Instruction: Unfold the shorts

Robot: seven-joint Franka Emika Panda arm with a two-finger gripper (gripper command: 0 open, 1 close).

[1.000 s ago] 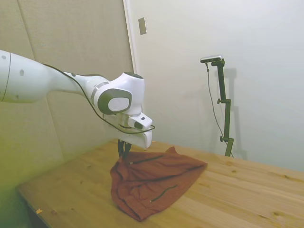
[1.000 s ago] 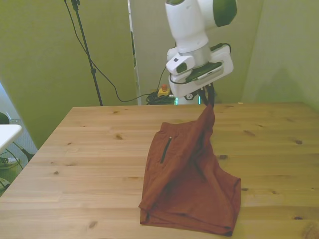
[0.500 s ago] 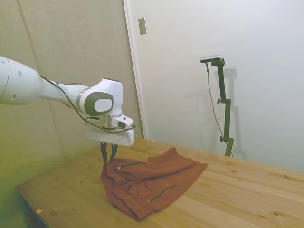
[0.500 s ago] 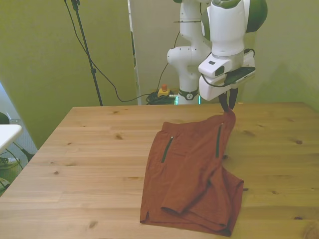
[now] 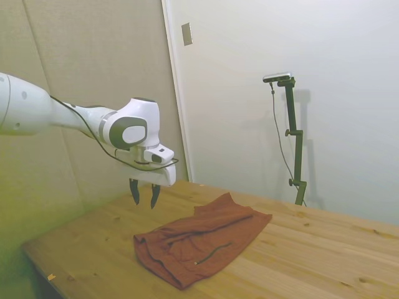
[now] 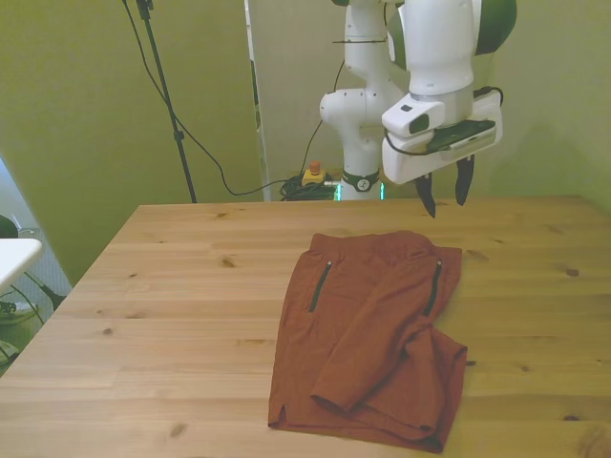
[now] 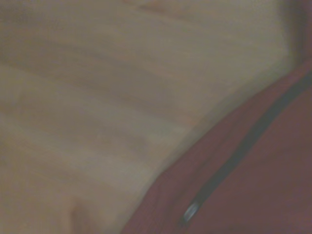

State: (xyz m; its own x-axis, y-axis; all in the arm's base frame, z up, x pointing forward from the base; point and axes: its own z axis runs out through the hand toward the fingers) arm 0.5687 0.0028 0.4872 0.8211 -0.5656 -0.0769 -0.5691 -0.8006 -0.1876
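Shorts (image 6: pixel 368 334) lie on the wooden table (image 6: pixel 172 315), one leg doubled over at the near hem; gripper (image 6: pixel 444 196) hovers above the waistband, jaws open and empty, so regrasp that folded edge low.

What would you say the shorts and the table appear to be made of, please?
The shorts: soft matte rust-red fabric, probably woven; they wrinkle and lie limp. The table: light wooden planks, likely pine, with visible grain, knots and a slight sheen.
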